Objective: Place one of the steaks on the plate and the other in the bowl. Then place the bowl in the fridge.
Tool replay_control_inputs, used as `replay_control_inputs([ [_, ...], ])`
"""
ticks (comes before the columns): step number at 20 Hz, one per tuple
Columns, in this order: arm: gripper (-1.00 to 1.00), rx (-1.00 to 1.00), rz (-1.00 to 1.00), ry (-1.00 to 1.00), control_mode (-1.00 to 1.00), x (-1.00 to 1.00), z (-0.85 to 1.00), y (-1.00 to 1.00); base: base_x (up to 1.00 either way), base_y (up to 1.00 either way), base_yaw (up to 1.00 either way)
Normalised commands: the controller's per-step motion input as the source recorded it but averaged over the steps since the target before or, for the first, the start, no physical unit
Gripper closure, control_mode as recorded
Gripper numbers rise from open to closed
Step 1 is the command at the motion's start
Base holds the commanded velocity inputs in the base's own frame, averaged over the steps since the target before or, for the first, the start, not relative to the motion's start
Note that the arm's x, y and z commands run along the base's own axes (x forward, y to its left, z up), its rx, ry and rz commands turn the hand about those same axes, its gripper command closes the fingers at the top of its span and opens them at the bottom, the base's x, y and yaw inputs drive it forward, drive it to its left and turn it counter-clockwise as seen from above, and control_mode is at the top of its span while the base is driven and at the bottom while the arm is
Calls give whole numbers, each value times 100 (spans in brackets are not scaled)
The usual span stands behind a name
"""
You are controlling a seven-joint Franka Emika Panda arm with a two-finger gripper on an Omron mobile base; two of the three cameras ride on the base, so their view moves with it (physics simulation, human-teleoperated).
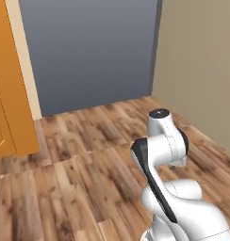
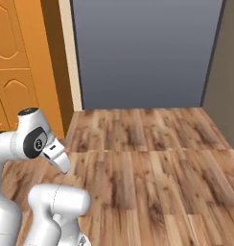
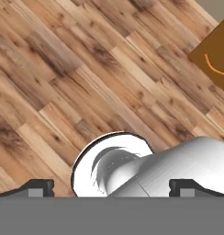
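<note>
The gripper stands wide open and holds nothing — its two dark fingertips sit far apart at the bottom of the hand view, aimed down at a wooden plank floor. From the base views the folded arm stands over that floor. An orange cabinet with panelled doors stands at the left, a blue-grey wall lies ahead and a beige wall is to the right. No writing can be read.
</note>
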Motion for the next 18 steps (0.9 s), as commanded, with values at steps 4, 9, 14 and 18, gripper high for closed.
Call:
replay_control_inputs([
  [4, -100, 0, 0, 0, 100, 0, 0, 0, 42, -8, -51],
  [9, -100, 0, 0, 0, 100, 0, 0, 0, 36, 43, -3],
  [14, -100, 0, 0, 0, 100, 0, 0, 0, 78, 55, 41],
  [18, -100, 0, 0, 0, 100, 0, 0, 0, 83, 12, 39],
])
